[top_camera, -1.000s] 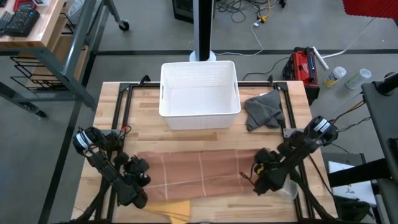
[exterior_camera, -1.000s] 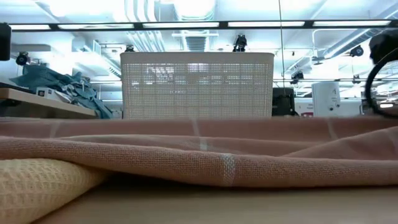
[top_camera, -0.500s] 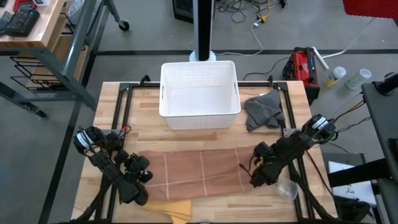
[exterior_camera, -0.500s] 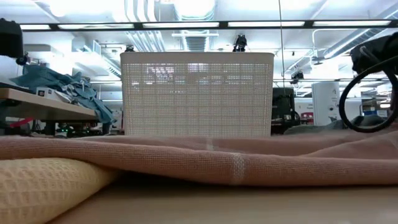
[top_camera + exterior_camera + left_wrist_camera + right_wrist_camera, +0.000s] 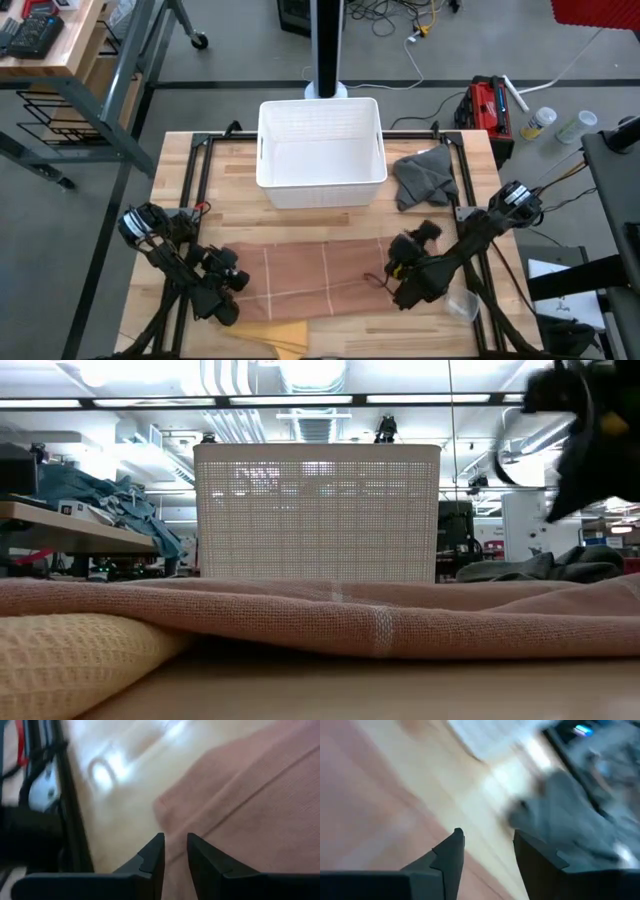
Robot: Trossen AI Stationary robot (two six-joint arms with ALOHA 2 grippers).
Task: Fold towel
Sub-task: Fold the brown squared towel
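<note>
Towel: your pink towel (image 5: pixel 320 277) lies flat before the white basket (image 5: pixel 321 152).
Left tool (image 5: pixel 226 297): narrowly parted at the towel's left edge.
Right tool (image 5: pixel 402 270): spread, above the towel's right end.

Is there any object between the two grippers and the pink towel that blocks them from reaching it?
Nothing visible blocks them. The left gripper is at the left end of the pink towel and the right gripper at its right end. The white basket, gray cloth and yellow cloth lie off to the sides.
</note>
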